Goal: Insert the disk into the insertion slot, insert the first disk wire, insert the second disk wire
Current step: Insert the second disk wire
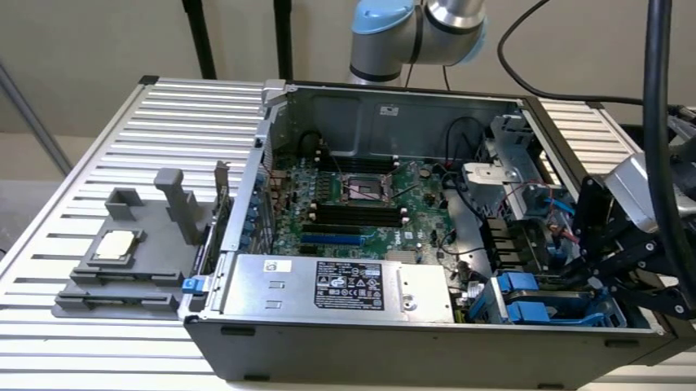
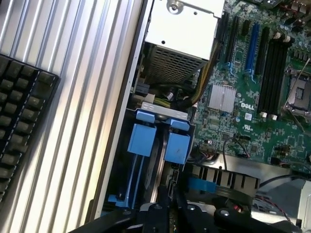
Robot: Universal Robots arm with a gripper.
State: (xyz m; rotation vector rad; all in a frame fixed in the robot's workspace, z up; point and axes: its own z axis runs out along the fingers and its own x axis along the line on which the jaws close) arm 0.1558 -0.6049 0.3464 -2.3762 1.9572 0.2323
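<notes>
Gripper [image 2: 170, 196]: black fingers nearly together, pinching something thin and dark over the drive bay; what it grips cannot be made out.
Disk [image 2: 155, 160]: seated in the insertion slot [image 1: 544, 305], its blue carrier frame showing at the case's front corner, on the exterior view's right.
Power-supply box [image 1: 337, 285]: silver, labelled, beside the slot.
Motherboard [image 1: 359, 204]: green, on the case floor.

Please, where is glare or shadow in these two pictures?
In the exterior view, the ribbed table is bright, while the computer case front is in dark shadow. In the wrist view, glare whitens the power supply box and the ribbed surface, and the black gripper is dark.
</notes>
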